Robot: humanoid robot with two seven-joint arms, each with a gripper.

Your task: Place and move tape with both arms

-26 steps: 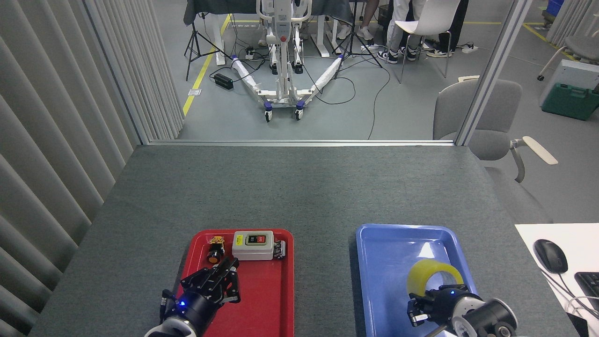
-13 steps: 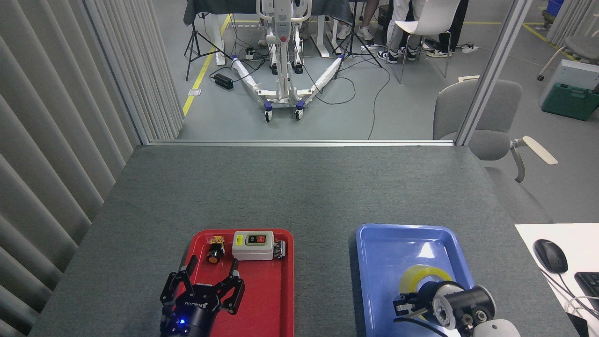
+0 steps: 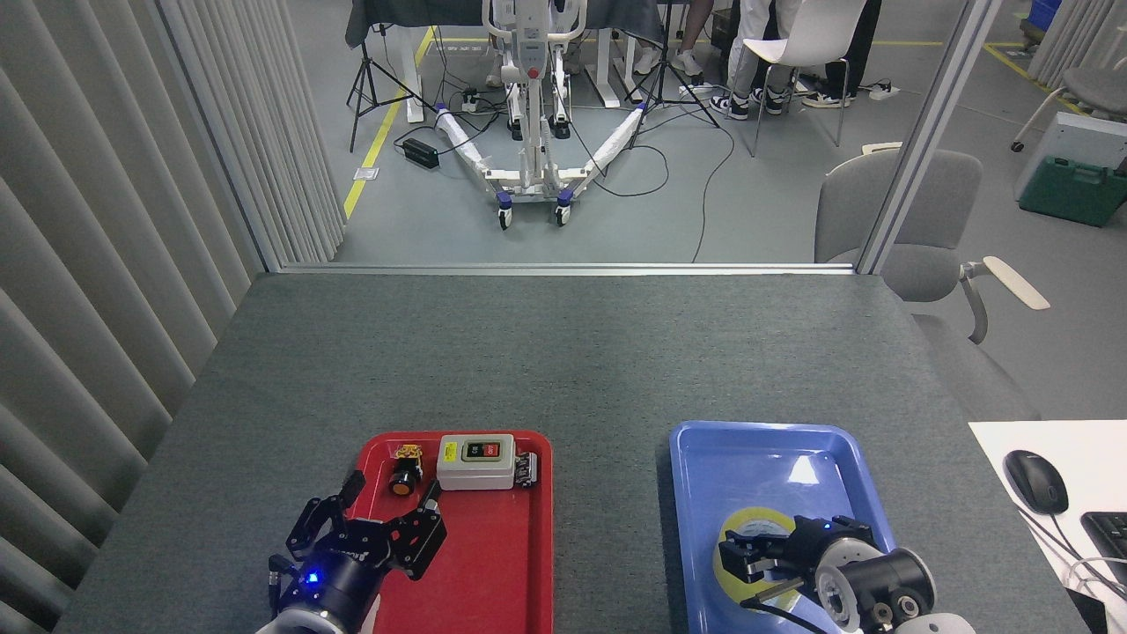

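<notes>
Head view looks down on a grey worktop [image 3: 563, 352] carrying two trays side by side near its front edge. On the right, the tape [image 3: 744, 550] lies flat in the blue tray [image 3: 757, 458], its yellow ring and whitish core facing up, in the tray's near half. The right gripper [image 3: 748, 559] sits over the roll's near right side, its black fingers over the ring; whether they are clamped on the tape or not I cannot tell. On the left, the left gripper [image 3: 374, 519] hangs over the near left corner of the red tray [image 3: 493, 563] with its fingers spread apart and nothing between them. At that tray's far end stand a grey switch box [image 3: 476, 460] and, just beside it, a small orange push button [image 3: 405, 471].
</notes>
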